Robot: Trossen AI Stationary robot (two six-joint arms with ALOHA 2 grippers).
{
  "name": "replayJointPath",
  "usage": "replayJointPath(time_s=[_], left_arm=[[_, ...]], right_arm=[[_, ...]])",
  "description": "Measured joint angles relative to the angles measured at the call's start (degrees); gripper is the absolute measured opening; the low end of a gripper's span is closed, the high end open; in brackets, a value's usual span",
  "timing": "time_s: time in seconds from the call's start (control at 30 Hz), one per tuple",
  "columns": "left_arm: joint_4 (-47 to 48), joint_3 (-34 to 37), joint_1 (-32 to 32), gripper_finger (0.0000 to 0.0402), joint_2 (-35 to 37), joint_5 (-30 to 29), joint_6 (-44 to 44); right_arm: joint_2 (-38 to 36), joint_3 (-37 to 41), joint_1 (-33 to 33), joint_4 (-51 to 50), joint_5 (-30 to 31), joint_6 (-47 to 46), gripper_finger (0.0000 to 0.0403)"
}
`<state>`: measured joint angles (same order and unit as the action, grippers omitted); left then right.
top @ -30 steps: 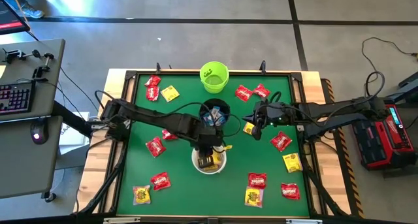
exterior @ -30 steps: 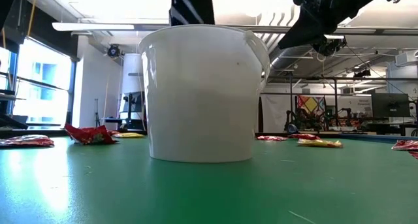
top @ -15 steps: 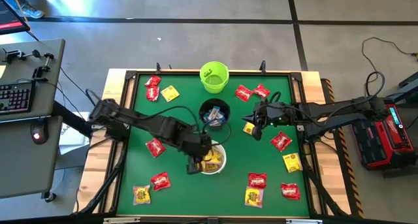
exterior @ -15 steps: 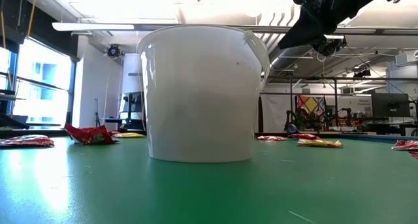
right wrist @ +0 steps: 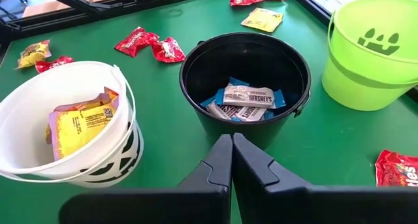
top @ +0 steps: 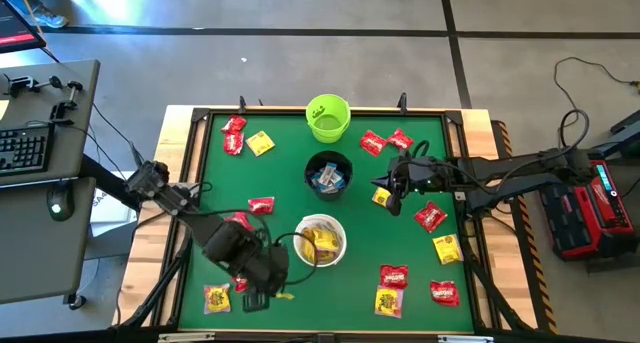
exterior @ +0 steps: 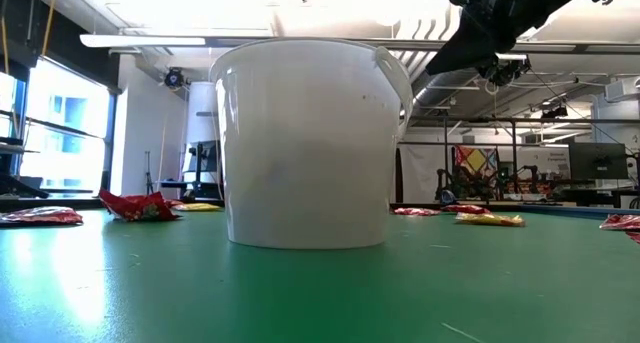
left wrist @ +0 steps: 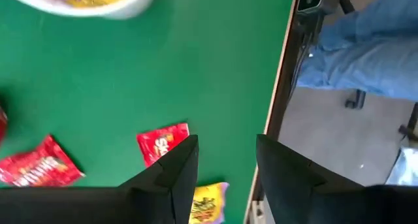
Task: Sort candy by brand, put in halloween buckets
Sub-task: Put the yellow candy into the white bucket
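Left end effector (top: 262, 295) hangs over the near-left part of the green bench (top: 280, 178), its two dark fingers (left wrist: 175, 175) spread apart with nothing between them. In its wrist view a red shiny wrapped packet (left wrist: 161, 142) and a yellow wrapped packet (left wrist: 208, 203) lie just beyond the fingertips, another red packet (left wrist: 38, 166) lies to one side, and a person's blue trouser leg (left wrist: 366, 54) shows past the bench edge.

Right end effector (top: 386, 186) hovers right of the bench centre, its fingers (right wrist: 230, 160) pressed together and holding nothing, pointed toward the pails.

Three small round pails stand in a row down the middle. The lime green plastic pail with a dark pumpkin face (top: 328, 118) is farthest. The black round pail (top: 328, 174) sits in the centre and holds blue-and-white wrapped bars (right wrist: 245, 97). The white translucent pail (top: 320, 240) is nearest and holds yellow wrapped packets (right wrist: 81, 123); it fills the low view (exterior: 308, 143).

Loose red and yellow packets remain scattered on the bench: some at the far left (top: 245, 138), two red ones at the far right (top: 386, 140), two red ones left of centre (top: 261, 205), and several at the near right (top: 418, 273).
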<state>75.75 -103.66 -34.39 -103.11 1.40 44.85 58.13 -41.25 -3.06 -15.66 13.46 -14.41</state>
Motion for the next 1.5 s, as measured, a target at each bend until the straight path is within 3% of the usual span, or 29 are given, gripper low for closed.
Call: replayJointPath(time_s=[0.2,0.37,0.87,1.07,1.27,1.5], left_arm=[[-1.5,0.0,-1.5,0.0147,0.0,-3.0,4.4],[-1.8,0.0,1.7,0.0141,0.0,-3.9,3.7],[5.5,0.9,22.0,0.0047,1.6,-5.2,-18.4],[-3.6,12.6,28.4,0.0022,10.9,-3.6,-21.1],[-15.6,27.8,34.6,0.0008,20.9,-2.1,-23.6],[-30.5,42.6,40.9,0.0007,29.0,2.0,-26.0]], right_arm=[[0.0,0.0,0.0,0.0,-1.5,0.1,0.0],[0.0,0.0,-1.0,0.0,-2.5,-0.9,0.0],[-0.2,0.0,-7.4,-1.2,4.4,-6.8,0.0],[-1.0,0.0,-7.9,-7.3,4.7,-11.8,0.0],[0.5,0.0,-5.3,-16.6,0.4,-22.1,0.0004],[4.8,0.0,3.2,-24.3,-3.5,-37.2,0.0079]])
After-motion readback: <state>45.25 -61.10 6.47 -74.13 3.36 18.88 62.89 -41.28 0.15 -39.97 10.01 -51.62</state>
